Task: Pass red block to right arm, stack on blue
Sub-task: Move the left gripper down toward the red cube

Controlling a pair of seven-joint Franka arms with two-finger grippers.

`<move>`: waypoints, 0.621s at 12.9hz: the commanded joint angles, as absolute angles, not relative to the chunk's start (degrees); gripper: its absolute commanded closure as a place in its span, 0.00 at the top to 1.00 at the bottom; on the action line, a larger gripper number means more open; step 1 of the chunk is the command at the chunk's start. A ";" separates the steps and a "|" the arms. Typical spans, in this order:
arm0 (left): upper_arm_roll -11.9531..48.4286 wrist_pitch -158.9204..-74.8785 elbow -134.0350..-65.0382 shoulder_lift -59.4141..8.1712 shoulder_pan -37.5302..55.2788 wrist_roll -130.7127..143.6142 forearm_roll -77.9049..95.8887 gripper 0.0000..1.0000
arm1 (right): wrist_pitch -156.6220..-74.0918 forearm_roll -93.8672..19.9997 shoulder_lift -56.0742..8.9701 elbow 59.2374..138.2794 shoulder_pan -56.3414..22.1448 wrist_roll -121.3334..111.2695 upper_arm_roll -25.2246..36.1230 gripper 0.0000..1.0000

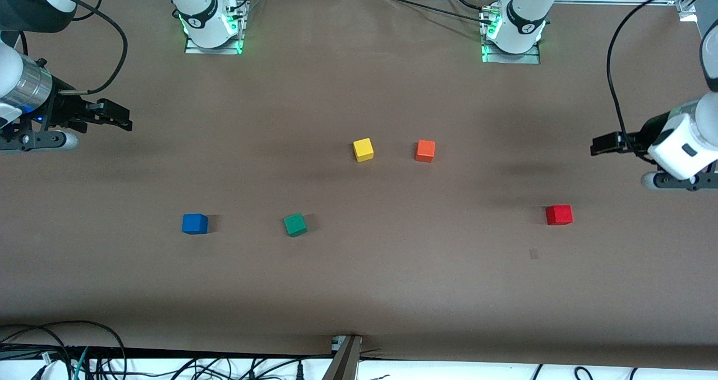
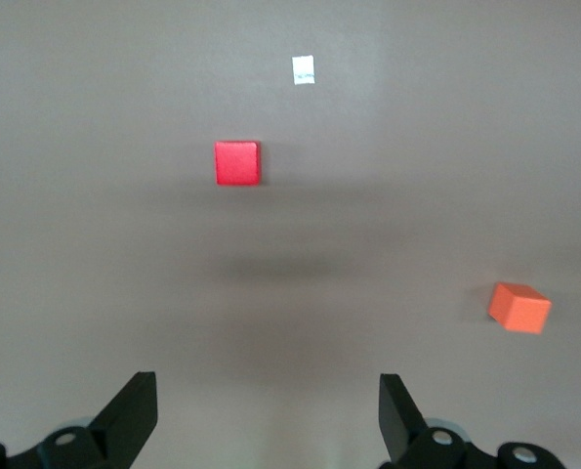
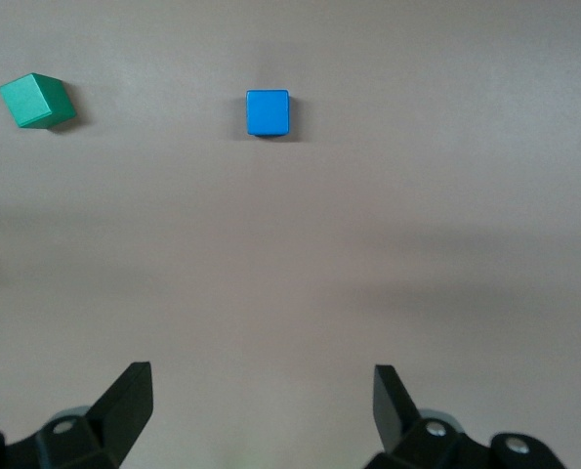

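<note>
While the right arm is waiting at its table end and the left arm is moving toward the red block, I am seeing the left gripper [image 1: 595,145] and right gripper [image 1: 124,119] released, with the red block [image 1: 558,214] and blue cube [image 1: 194,223] lying untouched.

Red block [image 1: 558,214] sits alone near the left arm's end; blue block [image 1: 194,223] near the right arm's end, green block [image 1: 295,224] beside it. Yellow block [image 1: 363,150] and orange block [image 1: 425,151] lie side by side mid-table, farther from the front camera.
</note>
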State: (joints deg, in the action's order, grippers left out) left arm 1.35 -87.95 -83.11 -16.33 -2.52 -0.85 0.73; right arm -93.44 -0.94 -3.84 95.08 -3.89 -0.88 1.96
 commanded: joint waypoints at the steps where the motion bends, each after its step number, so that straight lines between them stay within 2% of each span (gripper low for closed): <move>1: 1.49 -91.48 -82.44 -21.34 -3.16 -5.44 0.79 1.00 | -92.72 -0.44 -2.55 95.62 -3.96 -0.97 1.76 1.00; 4: 1.49 -98.24 -85.41 -25.04 -4.39 -5.62 0.70 1.00 | -92.72 -0.44 -2.55 95.71 -3.96 -0.97 1.76 1.00; 8: 1.76 -110.35 -94.37 -25.58 -3.96 -5.63 -2.09 1.00 | -92.81 -0.62 -2.64 95.71 -3.96 -1.23 1.67 1.00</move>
